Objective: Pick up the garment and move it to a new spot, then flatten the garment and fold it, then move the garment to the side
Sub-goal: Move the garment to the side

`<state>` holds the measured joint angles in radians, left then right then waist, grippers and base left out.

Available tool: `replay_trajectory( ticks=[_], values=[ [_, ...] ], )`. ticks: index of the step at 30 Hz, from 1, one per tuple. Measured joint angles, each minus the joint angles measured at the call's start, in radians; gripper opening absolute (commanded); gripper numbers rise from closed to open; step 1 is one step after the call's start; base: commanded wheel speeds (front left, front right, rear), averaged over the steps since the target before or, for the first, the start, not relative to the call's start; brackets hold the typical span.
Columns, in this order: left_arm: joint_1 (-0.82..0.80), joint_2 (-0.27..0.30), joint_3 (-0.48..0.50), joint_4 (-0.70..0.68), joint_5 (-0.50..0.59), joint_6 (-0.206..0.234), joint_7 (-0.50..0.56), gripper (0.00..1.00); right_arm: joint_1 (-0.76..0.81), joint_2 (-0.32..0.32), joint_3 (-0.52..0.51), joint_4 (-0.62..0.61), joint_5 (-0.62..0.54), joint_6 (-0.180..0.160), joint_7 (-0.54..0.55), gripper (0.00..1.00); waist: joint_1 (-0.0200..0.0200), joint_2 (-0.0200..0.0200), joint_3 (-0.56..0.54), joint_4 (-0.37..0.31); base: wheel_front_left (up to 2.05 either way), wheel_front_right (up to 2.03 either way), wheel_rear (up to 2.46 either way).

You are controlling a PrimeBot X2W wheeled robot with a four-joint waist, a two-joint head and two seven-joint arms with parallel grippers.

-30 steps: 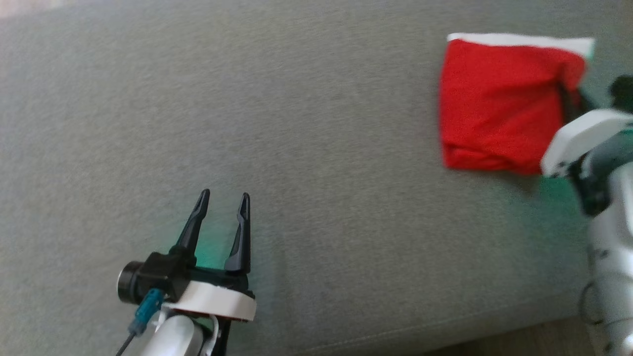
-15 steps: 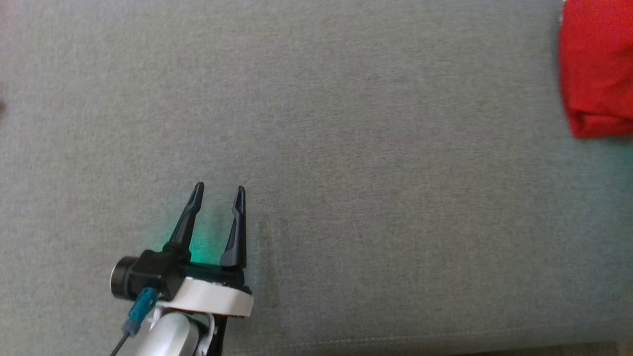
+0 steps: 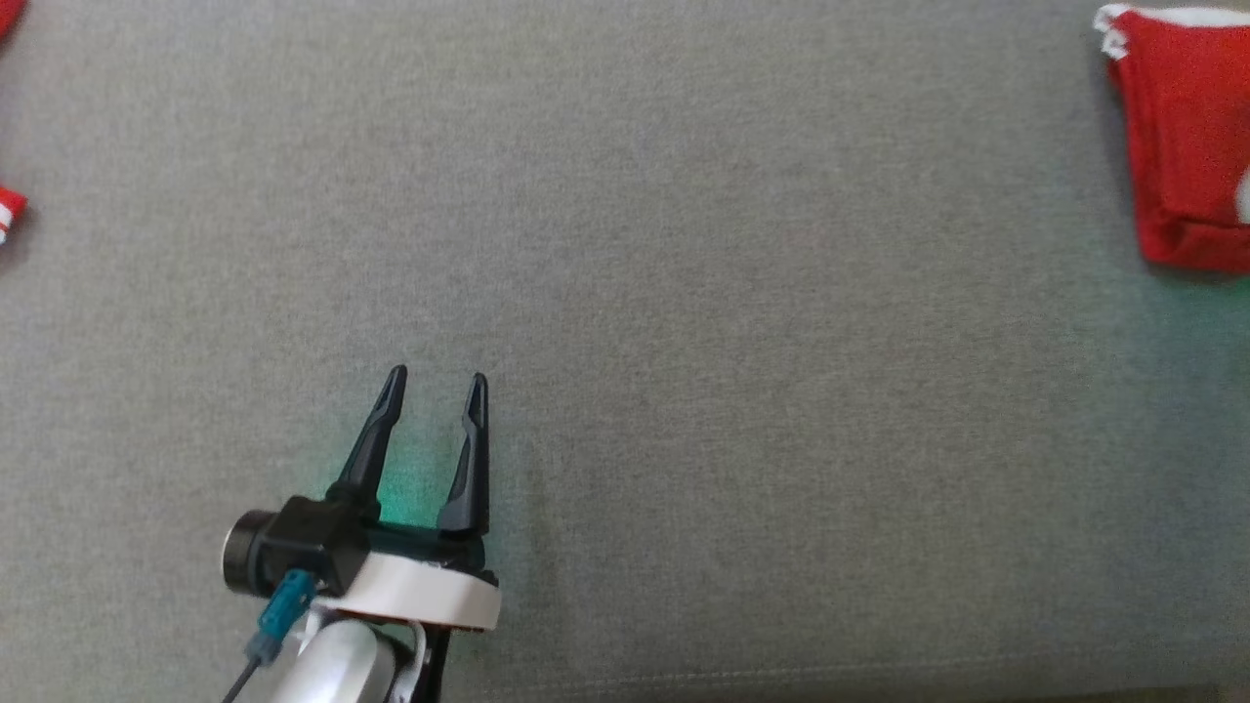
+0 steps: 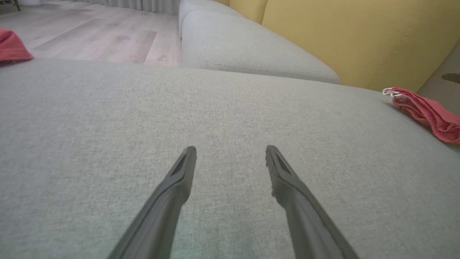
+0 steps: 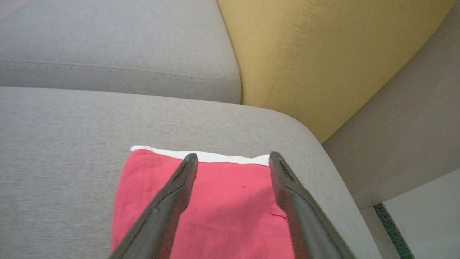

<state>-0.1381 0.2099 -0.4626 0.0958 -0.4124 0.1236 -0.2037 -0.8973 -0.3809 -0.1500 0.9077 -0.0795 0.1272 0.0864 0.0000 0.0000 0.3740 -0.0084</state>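
Folded red garment (image 3: 1187, 146), white-edged: lies flat at the right end of the grey sofa seat (image 3: 684, 244), near the yellow back cushion (image 5: 305, 54). Right end effector (image 5: 233, 155): fingers apart, above the garment, holding nothing. Left end effector (image 3: 437, 376): fingers apart, empty, over the seat, well apart from the garment

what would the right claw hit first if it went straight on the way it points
Most likely the folded red garment, near its white band: the open right claw points down over it. Depth is unclear, so it might instead reach the grey cushion beyond.
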Motion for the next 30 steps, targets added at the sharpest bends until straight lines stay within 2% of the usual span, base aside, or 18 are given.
replay_trajectory(
  ticks=[8, 12, 19, 24, 30],
  values=[
    [0.005, 0.001, 0.016, 0.027, -0.033, 0.001, -0.010, 1.00, 0.012, 0.113, 0.092, -0.046, 0.075, 0.000, -0.071, 1.00, 0.0000, 0.0000, -0.096, -0.016, 0.00, 0.00, 0.00],
    [0.036, 0.001, 0.040, 0.049, -0.057, 0.010, -0.018, 1.00, 0.074, 0.163, 0.128, -0.087, 0.103, 0.000, -0.108, 1.00, -0.0001, 0.0000, -0.159, -0.019, 0.00, 0.00, 0.00],
    [0.131, 0.001, 0.063, 0.100, -0.094, 0.018, -0.027, 1.00, 0.301, 0.227, 0.140, -0.173, 0.095, 0.000, -0.176, 1.00, -0.0002, 0.0000, -0.287, -0.010, 0.00, 0.00, 0.00],
    [0.198, 0.003, 0.074, 0.127, -0.109, 0.019, -0.031, 1.00, 0.489, 0.308, 0.141, -0.276, 0.100, 0.000, -0.197, 1.00, -0.0003, 0.0001, -0.372, 0.005, 0.00, 0.00, 0.00],
    [0.247, 0.003, 0.077, 0.132, -0.117, 0.027, -0.036, 1.00, 0.720, 0.323, 0.177, -0.423, 0.154, 0.000, -0.202, 1.00, -0.0002, 0.0001, -0.431, 0.031, 0.00, 0.00, 0.00]
  ],
)
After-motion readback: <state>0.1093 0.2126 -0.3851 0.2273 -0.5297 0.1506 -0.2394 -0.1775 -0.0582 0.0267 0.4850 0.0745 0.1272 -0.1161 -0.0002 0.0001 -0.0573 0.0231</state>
